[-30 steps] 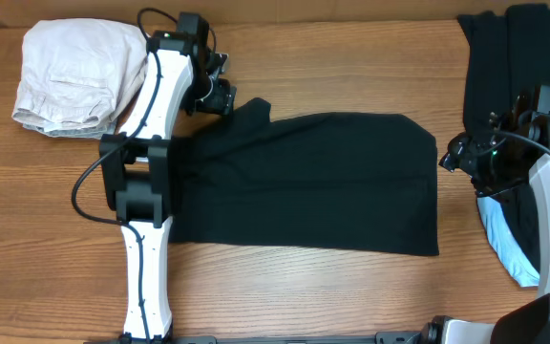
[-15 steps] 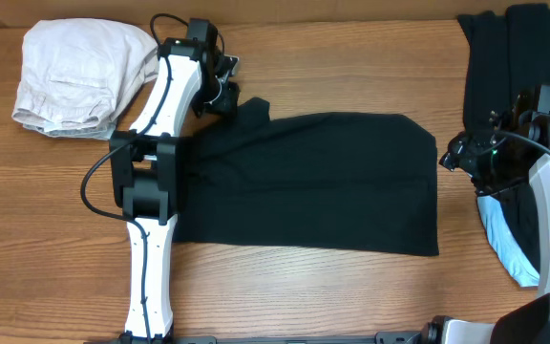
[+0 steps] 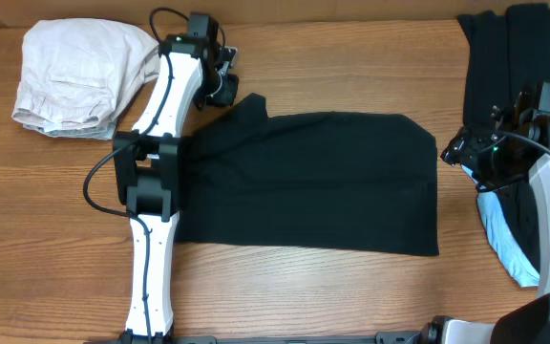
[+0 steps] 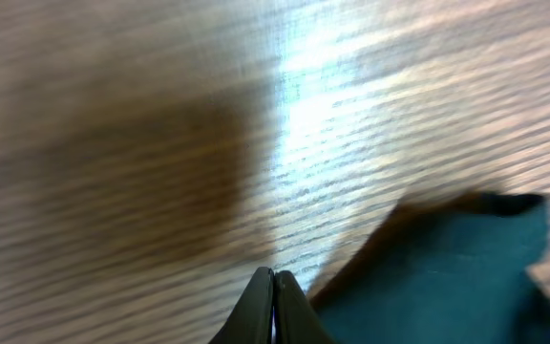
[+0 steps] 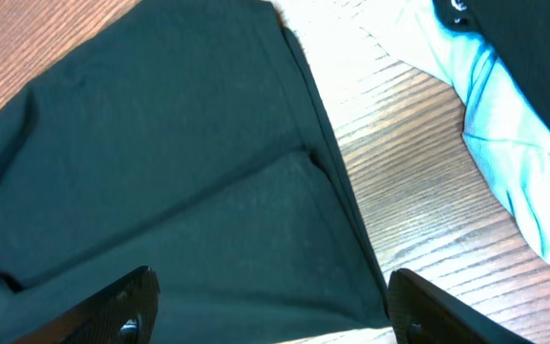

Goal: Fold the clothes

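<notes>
the counter (image 3: 351, 296) carries one black garment (image 3: 323, 182) spread flat, its long axis running across between the two arms. a beige garment (image 3: 70, 76) sits bunched beside the left arm, and a light-blue garment (image 3: 504, 244) lies under the right arm. the left fingers (image 4: 261, 308) are pressed together at the black garment's far-left corner flap. in the wrist view the cloth lies just to their right and none shows between the tips, so i judge they grip nothing. the right fingers (image 5: 127, 308) are spread wide and empty, with the black garment's right edge between them. for that corner, the left arm is nearer.
</notes>
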Available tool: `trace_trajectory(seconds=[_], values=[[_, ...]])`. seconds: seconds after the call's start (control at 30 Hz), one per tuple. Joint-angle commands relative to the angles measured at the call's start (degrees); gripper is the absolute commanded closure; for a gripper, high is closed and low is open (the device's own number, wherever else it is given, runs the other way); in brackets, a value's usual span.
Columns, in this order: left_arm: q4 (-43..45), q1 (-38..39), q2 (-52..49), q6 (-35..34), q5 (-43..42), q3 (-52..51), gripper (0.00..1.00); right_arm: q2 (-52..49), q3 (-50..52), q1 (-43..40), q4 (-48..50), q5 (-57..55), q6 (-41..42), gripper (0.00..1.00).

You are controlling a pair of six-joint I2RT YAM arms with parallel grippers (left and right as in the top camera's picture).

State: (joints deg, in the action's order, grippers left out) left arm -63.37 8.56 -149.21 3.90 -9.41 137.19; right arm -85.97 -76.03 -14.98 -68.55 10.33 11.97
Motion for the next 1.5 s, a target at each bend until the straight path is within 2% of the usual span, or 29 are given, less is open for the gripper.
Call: trace_trajectory(seconds=[0.0,0.03,0.13,0.2,0.3,0.4,0.5,0.7,0.87,1.0,1.03,1.2,1.47], values=[[-2.32,0.70,-0.22,-1.27,-0.70,7.54,0.96,1.01,-1.18,-0.09,0.33,0.55,-0.20,0.20],[-2.73,0.85,-0.22,-1.29,-1.27,8.22,0.92,1.01,-1.18,-0.09,0.37,0.55,-0.22,0.20],[-2.99,1.33,-0.24,-1.03,-4.37,8.46,0.59,1.01,-1.18,-0.09,0.39,0.52,-0.24,0.20],[-2.99,1.75,-0.48,-0.20,-6.67,8.11,0.51,1.01,-1.18,-0.09,0.37,0.50,-0.24,0.20],[-2.21,2.89,-0.50,1.62,-8.07,6.21,0.45,1.01,-1.18,-0.09,0.37,0.50,-0.22,0.20],[-1.09,4.20,-0.50,3.91,-7.72,3.78,0.44,1.01,-1.18,-0.09,0.35,0.52,-0.22,0.20],[0.31,5.20,-0.50,3.78,-3.52,1.33,0.51,1.01,-1.18,-0.09,0.31,0.52,-0.22,0.20],[1.22,5.49,-0.50,3.76,1.36,0.42,0.57,1.01,-1.18,-0.09,0.33,0.52,-0.22,0.20],[2.82,5.51,-0.52,3.74,3.21,0.42,0.53,1.01,-1.18,-0.09,0.33,0.52,-0.24,0.20],[3.43,5.79,-0.52,3.61,3.87,0.42,0.41,1.01,-1.18,-0.09,0.33,0.52,-0.24,0.20],[3.39,5.86,-0.52,3.61,3.87,0.42,0.41,1.01,-1.18,-0.09,0.35,0.50,-0.24,0.20],[0.94,7.04,-0.63,3.61,3.48,0.39,0.57,1.01,-1.18,-0.09,0.33,0.50,-0.24,0.20],[-0.09,7.10,-1.44,3.26,4.13,-0.22,0.62,1.01,-1.18,-0.09,-0.07,0.48,-0.28,0.20]])
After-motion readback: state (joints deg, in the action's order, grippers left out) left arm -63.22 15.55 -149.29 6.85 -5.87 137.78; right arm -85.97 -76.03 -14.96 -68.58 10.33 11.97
